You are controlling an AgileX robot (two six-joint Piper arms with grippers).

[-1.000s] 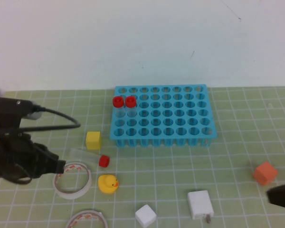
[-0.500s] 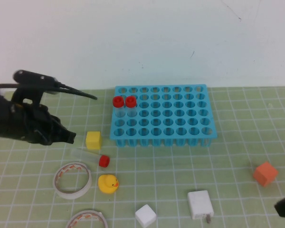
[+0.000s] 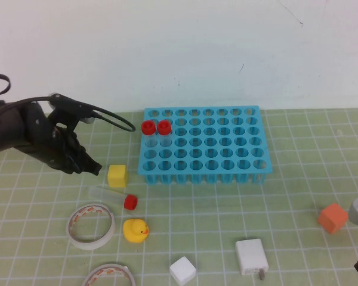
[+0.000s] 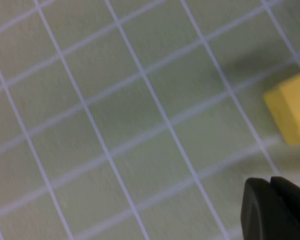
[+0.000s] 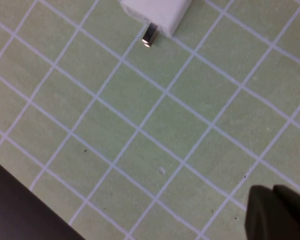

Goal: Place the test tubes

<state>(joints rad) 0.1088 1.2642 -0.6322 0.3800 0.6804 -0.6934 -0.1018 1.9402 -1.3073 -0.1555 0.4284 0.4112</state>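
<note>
**Loose tube still to be racked; closed left gripper beside it**

The blue rack (image 3: 206, 146) could be jostled if a tube is brought in low from its eight o'clock, and the two racked tubes (image 3: 156, 132) at its ten o'clock corner could be knocked. The left gripper (image 3: 93, 170) is seen with its fingers pressed together and nothing held, just beside the yellow cube (image 3: 117, 176) at the cube's nine o'clock. If it were lowered in that state, the lying test tube (image 3: 112, 195) would probably be pushed and rolled toward the tape ring (image 3: 91, 225) or the rubber duck (image 3: 135, 230) rather than gripped. The cube could also be nudged onto the tube. Whether the fingertips touch the mat cannot be told.

The right gripper (image 5: 276, 212), likewise closed and empty, is parked at the table's five o'clock, near the orange cube.

Only two of the rack's holes are filled, each with an upright red-capped tube; all others appear empty. The lying tube rests at the rack's eight o'clock, its cap pointing toward four o'clock.
</note>
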